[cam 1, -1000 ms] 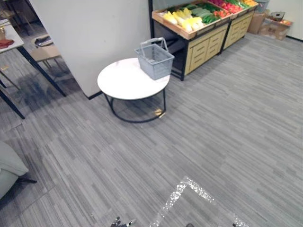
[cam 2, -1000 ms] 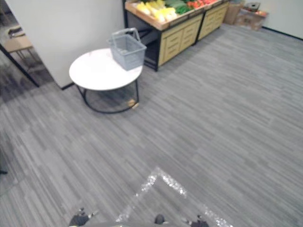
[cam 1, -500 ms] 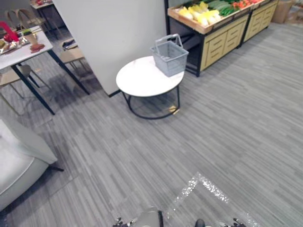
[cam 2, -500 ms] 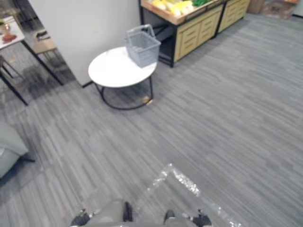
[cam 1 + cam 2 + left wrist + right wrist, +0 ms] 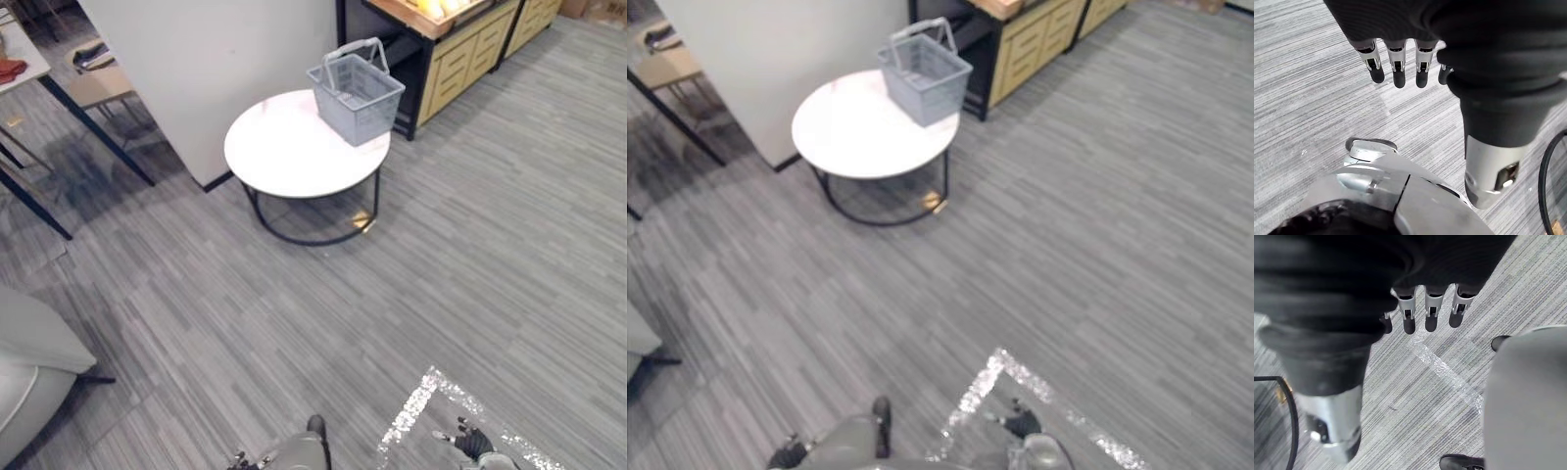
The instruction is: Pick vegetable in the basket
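Note:
An empty grey plastic basket (image 5: 358, 93) with its handle raised stands at the far edge of a round white table (image 5: 284, 152). Behind it, a wooden produce stand (image 5: 446, 39) carries yellow vegetables (image 5: 431, 8) at the top edge of the view. My left hand (image 5: 1396, 63) hangs low over the grey floor, fingers straight and holding nothing. My right hand (image 5: 1430, 308) hangs the same way on the other side, also empty. Both hands are far from the table, down at the bottom edge of the eye views.
A white partition wall (image 5: 216, 59) rises right behind the table. To the left are a dark-legged table (image 5: 39, 93) and a wooden seat (image 5: 98, 83). A grey cushioned seat (image 5: 29, 362) sits at the lower left. Silver tape (image 5: 421, 401) marks the floor near me.
The whole picture has shifted, so the camera has moved: table and basket now sit higher in the view, and the produce stand has slid to the top edge. The things themselves have not moved.

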